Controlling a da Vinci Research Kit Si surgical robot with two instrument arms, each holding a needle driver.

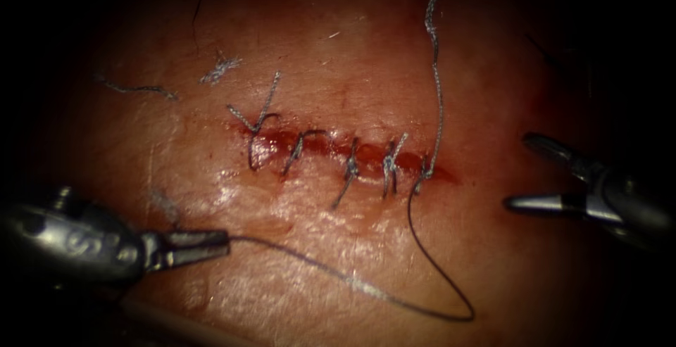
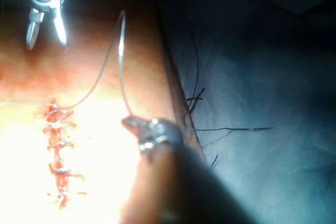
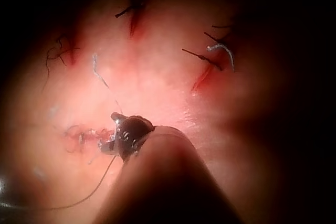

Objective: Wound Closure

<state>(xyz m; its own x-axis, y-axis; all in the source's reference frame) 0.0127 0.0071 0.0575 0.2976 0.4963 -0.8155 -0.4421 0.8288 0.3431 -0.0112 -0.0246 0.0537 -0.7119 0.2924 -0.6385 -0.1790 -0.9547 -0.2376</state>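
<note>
The cut (image 1: pixel 310 144) runs across the tissue (image 1: pixel 338 262), closed by several stitches (image 1: pixel 389 164). My left tool (image 1: pixel 225 238) is low on the left, in front of the cut, with its jaws shut on the thread (image 1: pixel 352 280). From there the thread loops round to the stitch at the cut's right end (image 1: pixel 426 172), and a pale tail (image 1: pixel 436 72) runs up behind it. My right tool (image 1: pixel 517 171) hangs past the cut's right end, jaws open and holding nothing. The left wrist view shows the left jaws (image 2: pixel 131 123) on the thread (image 2: pixel 119 61). No needle is in the tissue.
Cut ends of thread (image 1: pixel 220 69) lie on the tissue behind the cut's left end. Red fluid fills the cut. Beside the tissue, a thin dark strand (image 2: pixel 247 128) lies on blue cloth (image 2: pixel 262 66); needle or thread, I cannot tell. Other short cuts (image 3: pixel 202 77) mark the tissue.
</note>
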